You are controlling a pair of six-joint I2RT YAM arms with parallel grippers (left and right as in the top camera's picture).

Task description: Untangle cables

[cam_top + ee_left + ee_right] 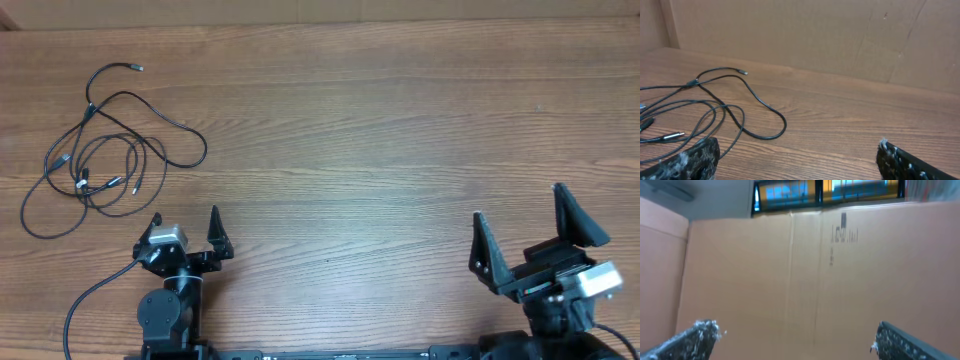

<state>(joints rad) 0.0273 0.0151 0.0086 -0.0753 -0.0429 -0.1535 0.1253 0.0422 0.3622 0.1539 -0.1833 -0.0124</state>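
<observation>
The cables (pixel 84 184) lie at ten o'clock from my left claw (pixel 186 216), spread wide and empty; my right claw (pixel 518 208), equally agape, sits well apart.

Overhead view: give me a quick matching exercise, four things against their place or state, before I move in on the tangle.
Things:
1. cables
2. left gripper
3. right gripper
4. table

Places or states:
A. near edge at the right, jaws open, empty
B. brown wood grain
C. left side of the table, loosely tangled, nothing touching them
D. near edge, close to the tangle, jaws open, empty

Pairs: 1-C, 2-D, 3-A, 4-B
</observation>
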